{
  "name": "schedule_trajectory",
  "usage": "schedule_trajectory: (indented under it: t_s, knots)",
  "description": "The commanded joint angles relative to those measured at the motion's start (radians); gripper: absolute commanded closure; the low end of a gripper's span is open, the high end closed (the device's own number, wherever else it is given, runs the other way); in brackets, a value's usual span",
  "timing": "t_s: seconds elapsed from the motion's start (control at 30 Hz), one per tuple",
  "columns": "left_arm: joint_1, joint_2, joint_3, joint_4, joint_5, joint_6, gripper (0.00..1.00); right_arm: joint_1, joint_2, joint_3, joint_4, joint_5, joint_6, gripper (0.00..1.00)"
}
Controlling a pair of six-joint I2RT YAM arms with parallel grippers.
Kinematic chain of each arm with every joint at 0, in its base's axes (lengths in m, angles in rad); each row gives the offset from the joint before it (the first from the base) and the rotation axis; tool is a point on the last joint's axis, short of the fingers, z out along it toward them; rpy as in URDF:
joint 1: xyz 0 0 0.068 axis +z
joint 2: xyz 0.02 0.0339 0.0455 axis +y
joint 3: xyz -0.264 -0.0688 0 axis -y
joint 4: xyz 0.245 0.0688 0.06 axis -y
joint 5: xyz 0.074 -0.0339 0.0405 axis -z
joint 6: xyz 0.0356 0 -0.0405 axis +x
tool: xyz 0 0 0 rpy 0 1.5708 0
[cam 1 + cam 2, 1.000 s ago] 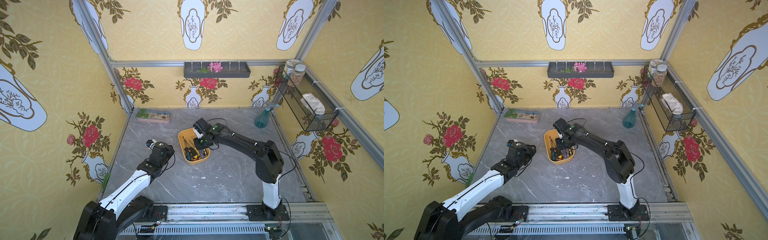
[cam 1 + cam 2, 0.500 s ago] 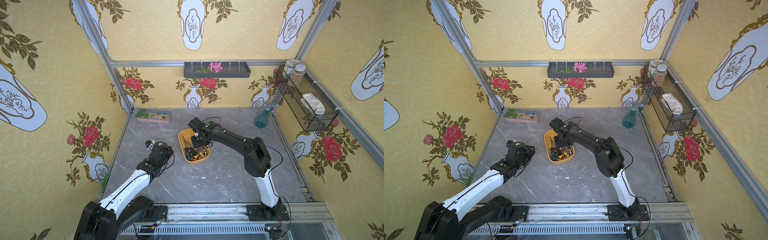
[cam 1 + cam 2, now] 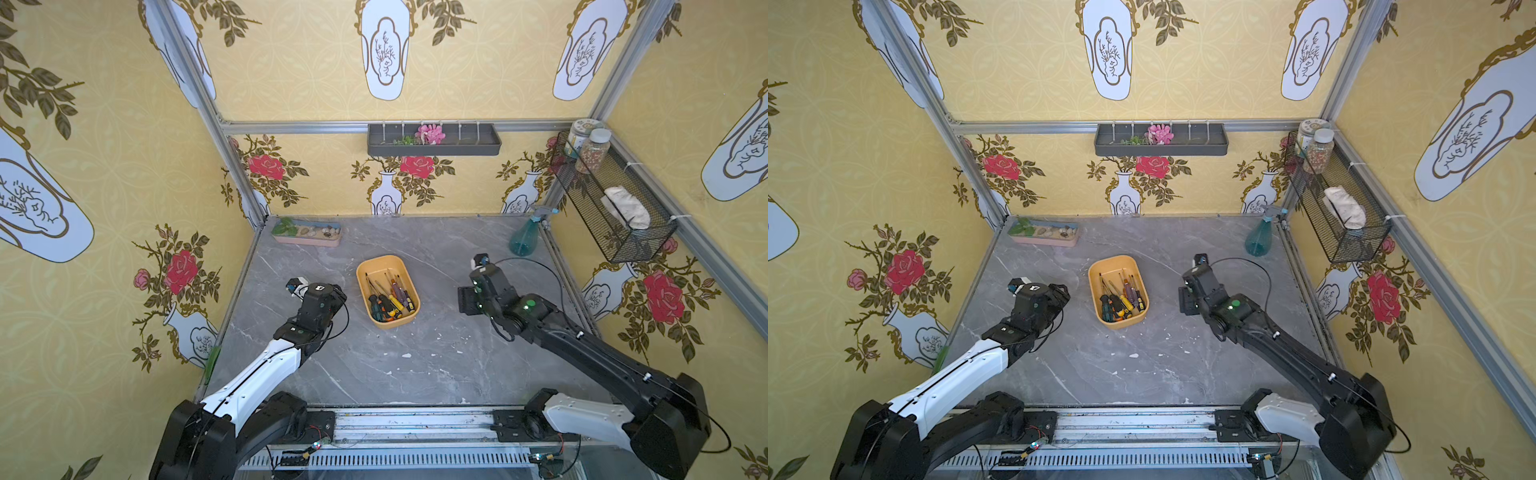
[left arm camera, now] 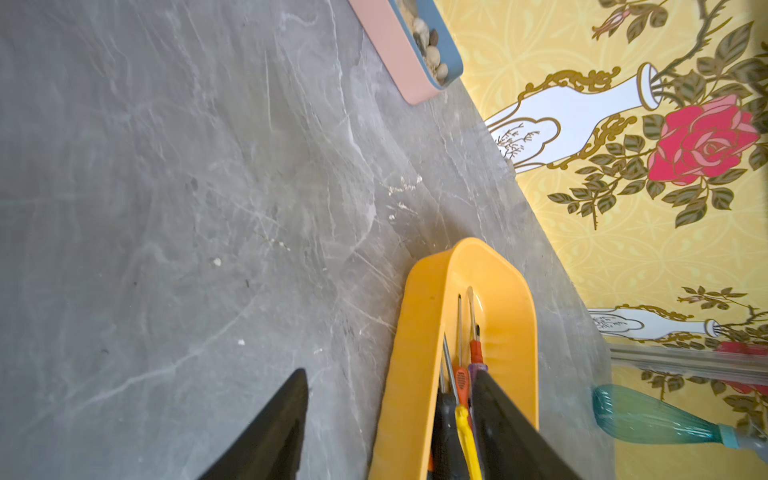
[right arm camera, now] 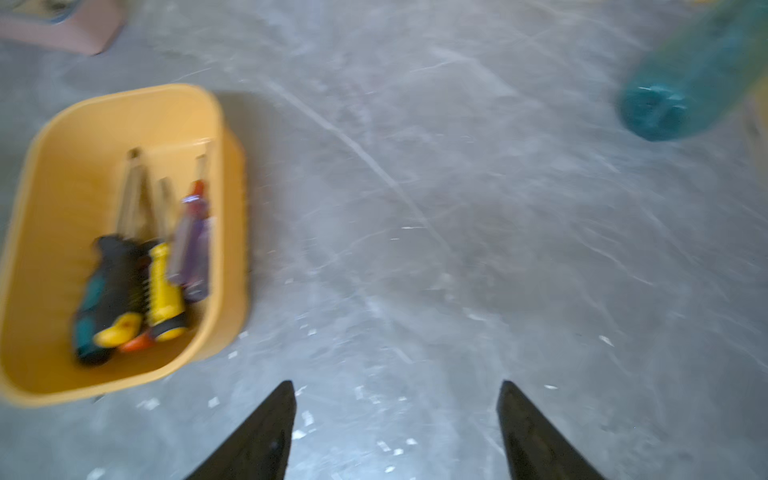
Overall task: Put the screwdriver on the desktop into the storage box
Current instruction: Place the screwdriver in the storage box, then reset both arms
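The yellow-orange storage box [image 3: 388,291] [image 3: 1118,291] stands in the middle of the grey desktop [image 3: 415,365]. Several screwdrivers [image 3: 390,297] [image 5: 141,282] lie inside it, handles toward the front. I see no screwdriver loose on the desktop. My left gripper [image 4: 390,376] [image 3: 334,293] is open just left of the box; the wrist view looks along the box's near wall [image 4: 415,332], which shows between the fingers. My right gripper [image 5: 397,384] [image 3: 467,301] hangs open and empty over bare desktop to the right of the box.
A pink tray of pebbles [image 3: 307,235] sits at the back left. A teal spray bottle [image 3: 524,241] stands at the back right. On the walls hang a dark tray [image 3: 434,141] and a wire basket [image 3: 611,208]. Small white chips [image 3: 406,355] dot the stone.
My right arm has pulled back from over the box to its right, and its jaws have opened. The left gripper has opened wider while its arm stayed nearly in place.
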Motion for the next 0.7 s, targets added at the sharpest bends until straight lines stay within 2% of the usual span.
schedule_trajectory:
  t_s: [0.0,0.07,0.13,0.27,0.33,0.4,0.5,0.57,0.67]
  knots:
    - [0.006,-0.012,-0.025,0.136,-0.134,0.185,0.25,-0.115,-0.069,-0.098,0.149,0.137,-0.136,0.11]
    - [0.007,-0.023,-0.058,0.227,-0.218,0.318,0.2,-0.238,-0.088,-0.141,0.173,0.103,-0.17,0.08]
    - [0.021,-0.032,-0.101,0.341,-0.272,0.444,0.17,-0.399,-0.1,-0.216,0.262,-0.008,-0.208,0.08]
    - [0.084,-0.027,-0.205,0.588,-0.229,0.612,0.14,-0.597,-0.086,-0.37,0.567,-0.13,-0.177,0.08]
    - [0.132,-0.02,-0.2,0.577,-0.183,0.605,0.14,-0.605,-0.044,-0.425,0.723,-0.106,-0.175,0.08]
    - [0.139,-0.004,-0.214,0.653,-0.185,0.659,0.13,-0.605,0.014,-0.459,0.858,-0.104,-0.182,0.08]
    - [0.154,0.034,-0.221,0.732,-0.18,0.717,0.12,-0.596,0.112,-0.481,1.014,-0.177,-0.212,0.08]
    - [0.16,0.067,-0.23,0.805,-0.162,0.761,0.12,-0.543,0.172,-0.524,1.137,-0.159,-0.254,0.08]
    - [0.169,0.147,-0.262,0.95,-0.135,0.832,0.12,-0.422,0.352,-0.659,1.551,-0.06,-0.361,0.03]
